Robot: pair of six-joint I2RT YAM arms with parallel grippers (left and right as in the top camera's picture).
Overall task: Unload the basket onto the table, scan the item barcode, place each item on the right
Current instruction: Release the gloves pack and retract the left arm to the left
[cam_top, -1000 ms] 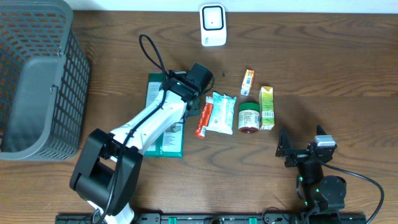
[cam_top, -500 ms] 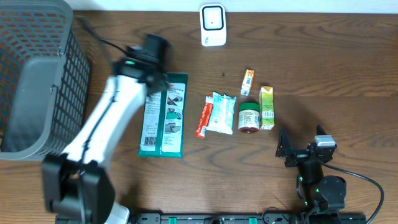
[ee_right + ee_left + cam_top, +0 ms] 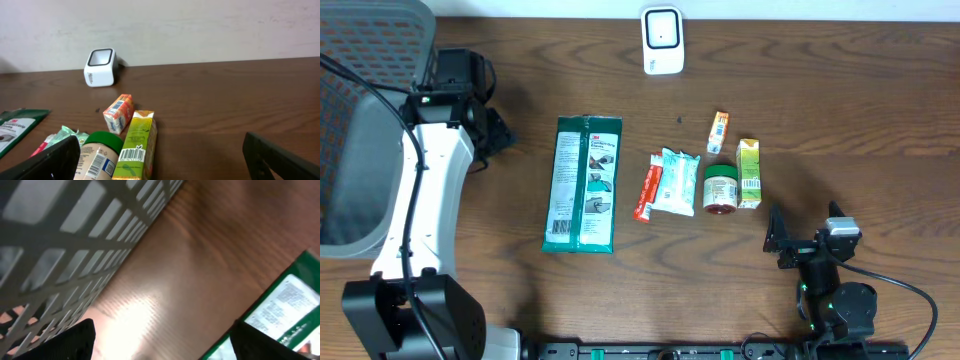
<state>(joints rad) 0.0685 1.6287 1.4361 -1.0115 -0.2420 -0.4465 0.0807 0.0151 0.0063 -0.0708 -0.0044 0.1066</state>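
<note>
The white barcode scanner (image 3: 661, 40) stands at the table's far edge, also in the right wrist view (image 3: 100, 67). A green wipes pack (image 3: 582, 183) lies flat left of centre, and its corner (image 3: 285, 305) shows in the left wrist view. My left gripper (image 3: 498, 135) hovers open and empty between the pack and the basket, over bare wood (image 3: 165, 350). Right of the pack lie a red stick (image 3: 647, 193), a pale green packet (image 3: 676, 181), a green-lidded jar (image 3: 720, 189), a green carton (image 3: 748, 173) and a small orange carton (image 3: 718, 131). My right gripper (image 3: 805, 232) rests open near the front edge, in front of the jar (image 3: 97, 155) and carton (image 3: 135, 145).
A grey mesh basket (image 3: 380, 130) fills the left end of the table, and its wall (image 3: 60, 240) is close beside my left fingers. A black cable runs from the left arm across the basket.
My left arm has swung from above the items, past the wipes pack, to the basket's side. Its jaws have spread wider. The right arm has not moved.
</note>
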